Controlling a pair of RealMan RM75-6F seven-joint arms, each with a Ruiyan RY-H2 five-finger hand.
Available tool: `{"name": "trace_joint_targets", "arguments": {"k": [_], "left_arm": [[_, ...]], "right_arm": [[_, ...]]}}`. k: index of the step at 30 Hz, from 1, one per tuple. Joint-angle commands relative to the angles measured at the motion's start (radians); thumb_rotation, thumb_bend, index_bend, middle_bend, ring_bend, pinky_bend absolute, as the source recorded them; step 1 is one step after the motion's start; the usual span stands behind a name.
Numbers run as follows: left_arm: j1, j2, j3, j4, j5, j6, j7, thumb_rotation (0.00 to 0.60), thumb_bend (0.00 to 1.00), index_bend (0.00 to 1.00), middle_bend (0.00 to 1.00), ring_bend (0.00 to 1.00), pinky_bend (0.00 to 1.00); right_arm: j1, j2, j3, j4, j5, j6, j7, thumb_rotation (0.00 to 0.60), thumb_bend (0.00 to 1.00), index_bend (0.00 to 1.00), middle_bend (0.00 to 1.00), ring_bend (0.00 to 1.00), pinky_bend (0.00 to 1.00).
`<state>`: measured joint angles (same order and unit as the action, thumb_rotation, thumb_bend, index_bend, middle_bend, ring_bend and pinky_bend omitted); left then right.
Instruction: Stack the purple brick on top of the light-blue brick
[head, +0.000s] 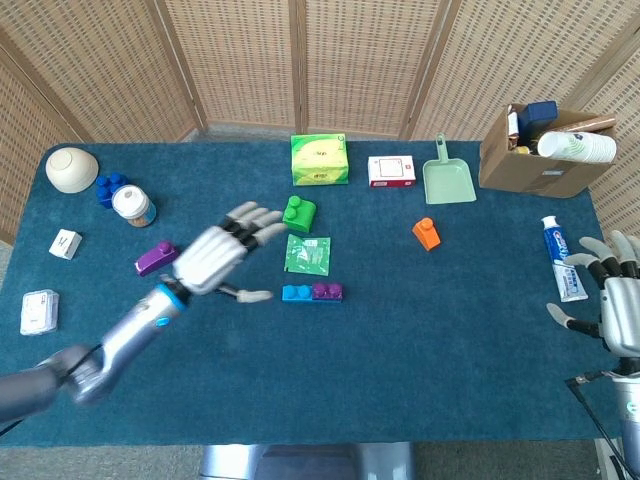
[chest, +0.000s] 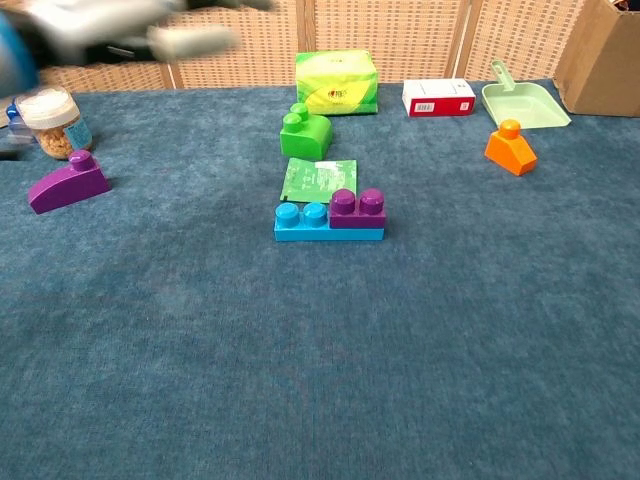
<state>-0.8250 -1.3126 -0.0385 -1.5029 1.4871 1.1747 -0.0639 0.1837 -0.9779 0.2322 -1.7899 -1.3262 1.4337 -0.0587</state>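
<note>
The purple brick (chest: 358, 208) sits on the right half of the light-blue brick (chest: 314, 224) at mid-table, also seen from the head view as purple brick (head: 327, 291) on light-blue brick (head: 298, 294). My left hand (head: 220, 256) is lifted to the left of the stack, fingers spread, holding nothing; in the chest view it is a blur at the top left, left hand (chest: 120, 25). My right hand (head: 612, 300) hovers open at the far right edge, well away from the bricks.
A second purple wedge brick (chest: 67, 183) lies at left, a green brick (chest: 304, 131) and green sachet (chest: 318, 179) behind the stack. An orange brick (chest: 510, 146), dustpan (head: 447, 180), red-white box (head: 391, 171), cardboard box (head: 545, 150), toothpaste (head: 562, 258), jar (head: 132, 205) and bowl (head: 72, 169) ring the table.
</note>
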Motion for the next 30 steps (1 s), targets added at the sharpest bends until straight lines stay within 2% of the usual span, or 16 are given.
{"name": "trace_joint_targets", "arguments": {"k": [1,4,7,13,22,30], "left_arm": [[0.233,0.210,0.088,-0.196,-0.072,0.202,0.091,0.000,0.13,0.07,0.00,0.00,0.00],[0.358,0.271,0.138,-0.234,-0.052,0.322,0.082,0.000,0.13,0.07,0.00,0.00,0.00],[0.446,0.298,0.170,-0.234,-0.043,0.395,0.067,0.000,0.13,0.07,0.00,0.00,0.00],[0.610,0.298,0.202,-0.186,-0.042,0.515,0.017,0.000,0.13,0.08,0.00,0.00,0.00],[0.755,0.248,0.209,-0.102,-0.054,0.560,-0.045,0.000,0.13,0.09,0.00,0.00,0.00],[0.813,0.193,0.194,-0.049,-0.045,0.550,-0.059,0.000,0.13,0.10,0.00,0.00,0.00]], "right_arm": [[0.027,-0.023,-0.001,0.017,0.010,-0.028,-0.051,0.534,0.15,0.31,0.19,0.00,0.01],[0.035,-0.041,-0.007,0.029,0.012,-0.026,-0.105,0.522,0.15,0.29,0.18,0.00,0.01],[0.037,-0.054,-0.011,0.032,0.013,-0.020,-0.131,0.521,0.15,0.28,0.18,0.00,0.00],[0.029,-0.076,-0.028,0.031,0.006,0.005,-0.185,0.509,0.15,0.28,0.18,0.00,0.00],[0.006,-0.098,-0.062,0.015,0.000,0.022,-0.222,0.485,0.15,0.28,0.17,0.00,0.00],[0.000,-0.108,-0.078,0.010,-0.003,0.016,-0.233,0.487,0.15,0.28,0.17,0.00,0.00]]}}
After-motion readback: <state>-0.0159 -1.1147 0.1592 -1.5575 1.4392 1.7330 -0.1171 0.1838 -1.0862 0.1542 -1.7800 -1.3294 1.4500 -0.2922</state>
